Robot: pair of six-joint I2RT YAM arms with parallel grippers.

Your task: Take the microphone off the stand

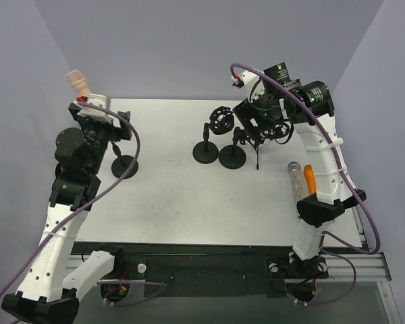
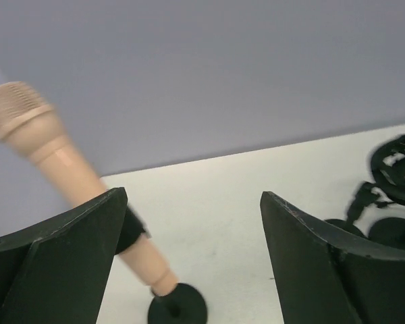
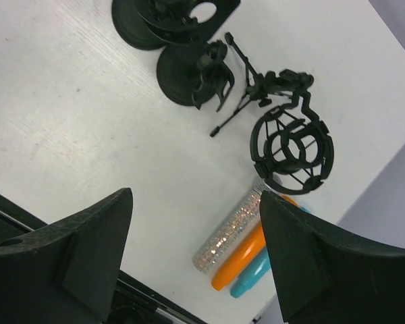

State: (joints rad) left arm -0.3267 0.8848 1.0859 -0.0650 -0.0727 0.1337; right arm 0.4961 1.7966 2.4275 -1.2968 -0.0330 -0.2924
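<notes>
A beige microphone (image 2: 54, 152) leans in the black clip (image 2: 131, 229) of a small stand with a round black base (image 2: 177, 307). In the top view its head (image 1: 77, 82) sticks up at the far left, with the base (image 1: 125, 165) on the white table. My left gripper (image 2: 194, 196) is open, raised by the microphone; its left finger (image 2: 67, 256) covers the lower part of the handle at the clip, and I cannot tell if it touches. My right gripper (image 3: 196, 196) is open and empty, high above the table's right side (image 1: 260, 128).
Three empty black stands cluster mid-table: two round-based ones (image 1: 207, 152) (image 1: 232, 156) and a tripod shock mount (image 3: 293, 145). A glitter microphone (image 3: 233, 229), an orange one (image 3: 246, 260) and a teal one (image 3: 253, 280) lie side by side near the right edge.
</notes>
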